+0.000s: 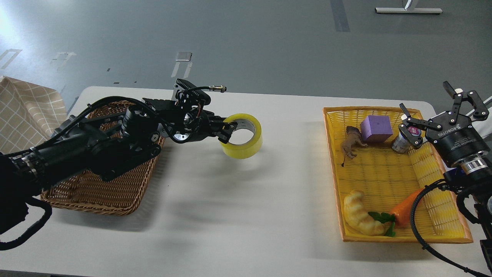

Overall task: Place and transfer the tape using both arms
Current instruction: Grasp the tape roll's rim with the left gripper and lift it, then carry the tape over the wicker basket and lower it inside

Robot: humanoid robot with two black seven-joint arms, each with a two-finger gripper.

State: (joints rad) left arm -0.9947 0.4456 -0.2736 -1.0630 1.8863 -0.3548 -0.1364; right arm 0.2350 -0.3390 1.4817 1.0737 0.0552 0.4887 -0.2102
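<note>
two baskets (115,200) on white table (246,215), grey floor (246,42)

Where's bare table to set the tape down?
Widest free patch: the white table between the wicker basket and the yellow tray, below the tape held by the left gripper. Tray is crowded; right gripper hovers open over its far corner.

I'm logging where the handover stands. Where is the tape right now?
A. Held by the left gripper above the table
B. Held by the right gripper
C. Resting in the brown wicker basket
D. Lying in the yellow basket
A: the left gripper is closed on the rim of the tape, which hangs over the table with its shadow beneath, while the right gripper is open and empty.
</note>
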